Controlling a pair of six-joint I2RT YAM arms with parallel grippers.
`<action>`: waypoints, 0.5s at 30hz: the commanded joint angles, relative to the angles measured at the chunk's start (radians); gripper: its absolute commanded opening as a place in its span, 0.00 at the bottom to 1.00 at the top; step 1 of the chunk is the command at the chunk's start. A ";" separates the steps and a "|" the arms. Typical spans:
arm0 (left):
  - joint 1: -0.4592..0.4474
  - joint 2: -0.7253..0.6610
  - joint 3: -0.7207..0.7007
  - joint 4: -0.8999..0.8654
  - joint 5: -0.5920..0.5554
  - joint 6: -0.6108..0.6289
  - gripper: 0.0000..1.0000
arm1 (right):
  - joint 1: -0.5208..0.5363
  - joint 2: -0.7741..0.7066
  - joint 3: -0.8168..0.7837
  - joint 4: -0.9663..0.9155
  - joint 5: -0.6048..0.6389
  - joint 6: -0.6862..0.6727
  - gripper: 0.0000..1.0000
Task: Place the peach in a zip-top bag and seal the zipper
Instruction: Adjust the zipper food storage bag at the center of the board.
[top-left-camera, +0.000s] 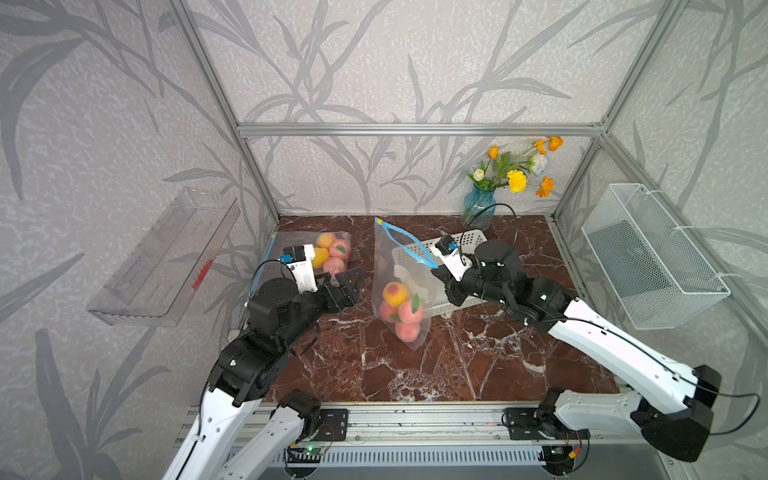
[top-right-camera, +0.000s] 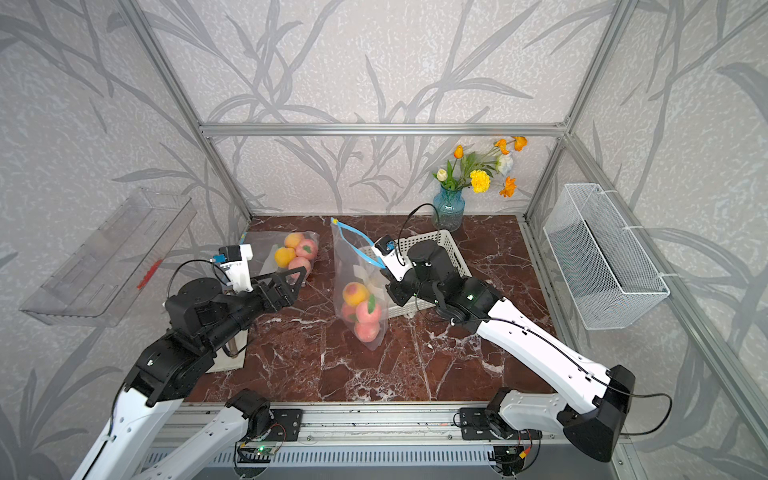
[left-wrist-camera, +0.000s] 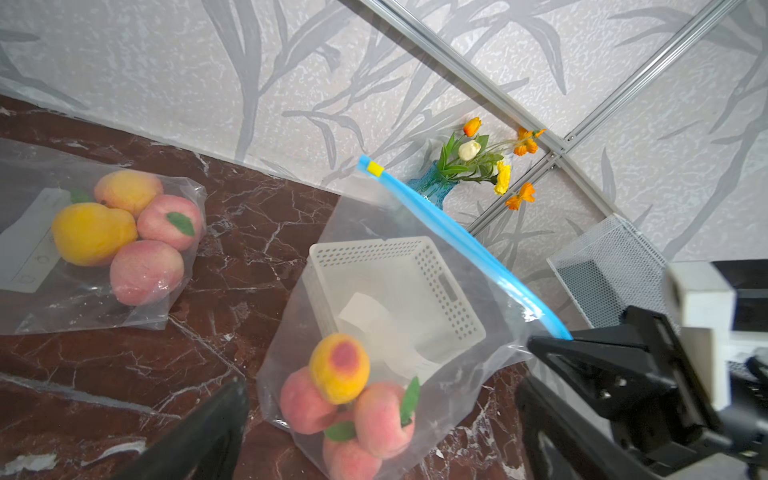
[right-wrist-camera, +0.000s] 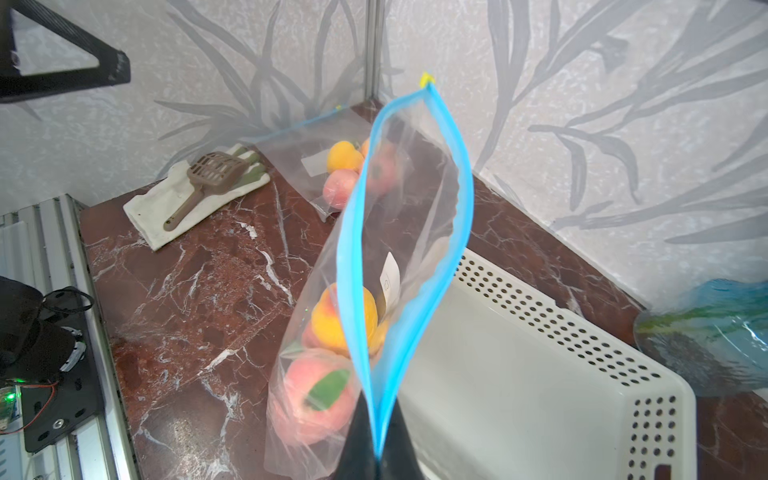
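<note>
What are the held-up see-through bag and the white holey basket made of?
The held-up bag looks like thin, glossy clear plastic: you see the peaches through it and it crinkles. The basket seems hard, matte white plastic, with neat rows of round holes.

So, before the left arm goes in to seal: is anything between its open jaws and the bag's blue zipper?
Nothing visible: open air separates the left jaws from the blue zipper, whose lower end the right jaws pinch.
</note>
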 joint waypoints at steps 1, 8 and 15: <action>0.010 0.070 -0.059 0.143 0.084 0.104 1.00 | -0.068 -0.042 -0.045 -0.003 0.007 -0.013 0.00; 0.107 0.297 -0.083 0.422 0.332 0.173 1.00 | -0.143 -0.070 -0.084 0.006 -0.103 -0.056 0.00; 0.241 0.560 0.007 0.619 0.651 0.149 1.00 | -0.144 -0.122 -0.121 0.005 -0.291 -0.084 0.00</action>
